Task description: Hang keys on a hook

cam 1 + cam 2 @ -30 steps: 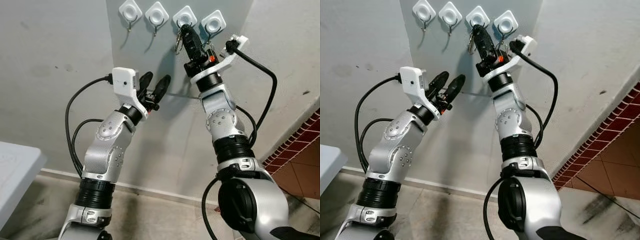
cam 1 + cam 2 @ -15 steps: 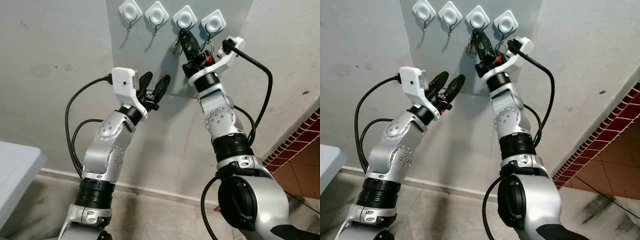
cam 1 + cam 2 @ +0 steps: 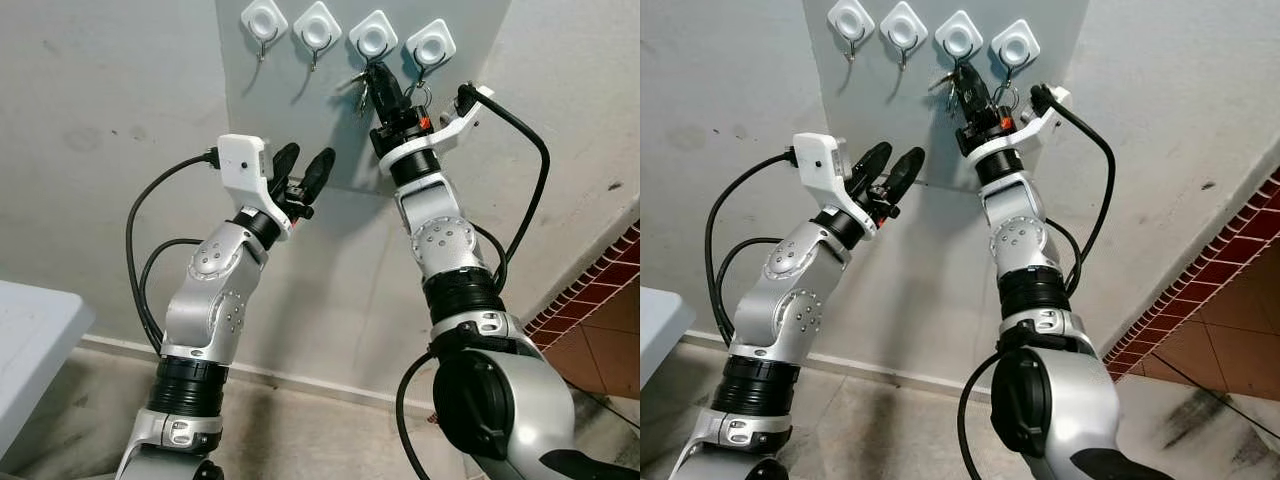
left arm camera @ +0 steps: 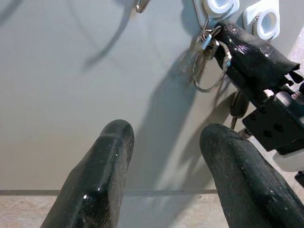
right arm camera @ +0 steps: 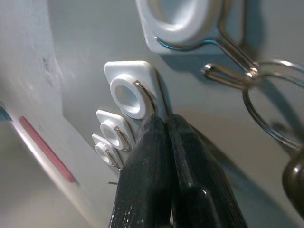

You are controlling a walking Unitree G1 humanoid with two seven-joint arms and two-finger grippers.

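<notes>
1. far left, low in the left eye view: corner of a white table (image 3: 30, 330), well apart from both arms.
2. left arm raised toward the grey wall panel (image 3: 300, 130), white wrist camera box on top, black cable looping down behind.
3. left gripper (image 3: 302, 172) held just off the panel, below the row of hooks; fingers (image 4: 99, 183) spread apart, nothing between them (bare panel showing in the gap, seen from the left wrist).
4. up on the panel, four white square hook mounts in a row: first hook (image 3: 263, 20), second hook (image 3: 317, 22), third hook (image 3: 373, 33), fourth hook (image 3: 431, 42), each with a small metal hook below its pad.
5. right arm stretched up along the panel, cable arching off the wrist to the right.
6. right gripper (image 3: 383, 85) tucked between third and fourth hooks, just under them; fingers (image 5: 156, 175) pressed together along their length (right wrist view), tips close against the panel beside a hook's metal loop.
7. keys (image 3: 362, 88) bunched at the gripper's left side, right below the third hook; whether pinched in the closed fingers or already carried by the hook, cannot tell.
8. key ring (image 4: 211, 71), a large wire loop, touching a dark finger of the right gripper and reaching up to the third hook's metal loop (left wrist view).
9. another ring (image 5: 270, 104) hanging from the wire of the nearest hook (right wrist view).
10. far right, low: red brick-pattern strip (image 3: 600, 290) along the wall's foot.
</notes>
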